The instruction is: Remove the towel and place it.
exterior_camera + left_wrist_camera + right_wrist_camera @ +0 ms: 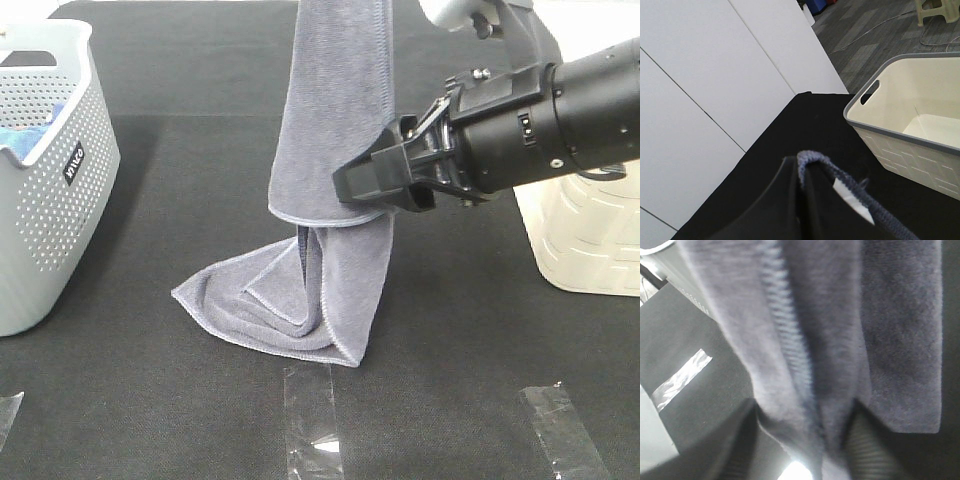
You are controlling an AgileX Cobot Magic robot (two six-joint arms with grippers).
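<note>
The grey-lavender towel [330, 110] hangs from above the top edge of the exterior view. Its lower end lies crumpled on the black table. My right gripper [365, 195] reaches in from the right and is shut on the towel's hanging fold at mid height. In the right wrist view the towel [805, 315] fills the frame and runs down between the two fingers of the right gripper [805, 440]. My left gripper [805, 185] is out of the exterior view. In its wrist view it is shut on the towel's hemmed edge [840, 175], high above the table.
A grey perforated basket [50, 200] with a bright blue cloth [20, 135] inside stands at the left. A cream basket [585, 240] stands at the right, also in the left wrist view [910, 130]. Clear tape strips [312, 420] [560, 425] lie near the front edge.
</note>
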